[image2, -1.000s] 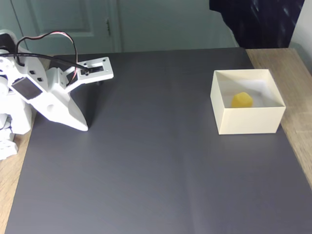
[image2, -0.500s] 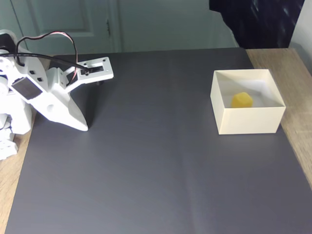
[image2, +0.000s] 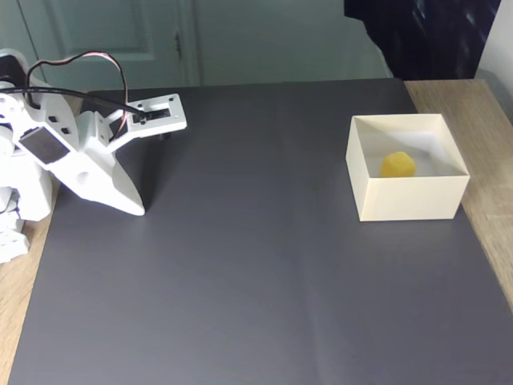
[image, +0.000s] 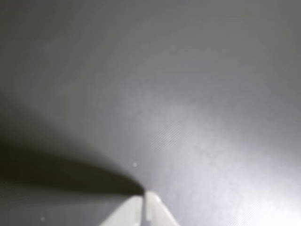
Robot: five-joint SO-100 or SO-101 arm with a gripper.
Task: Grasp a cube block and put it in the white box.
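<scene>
The small bright yellow cube block (image2: 397,164) sat inside the cream-white square box (image2: 405,199) at the frame's right, while the white tool (image2: 138,210), closed and empty at left, needed only stay parked.

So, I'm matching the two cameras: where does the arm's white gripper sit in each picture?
Wrist view: the white gripper pokes up from the bottom edge, fingertips together.
Fixed view: the gripper is at far left, tip down on the mat, far from the cream-white square box.
Shared landmark: the dark grey mat.
</scene>
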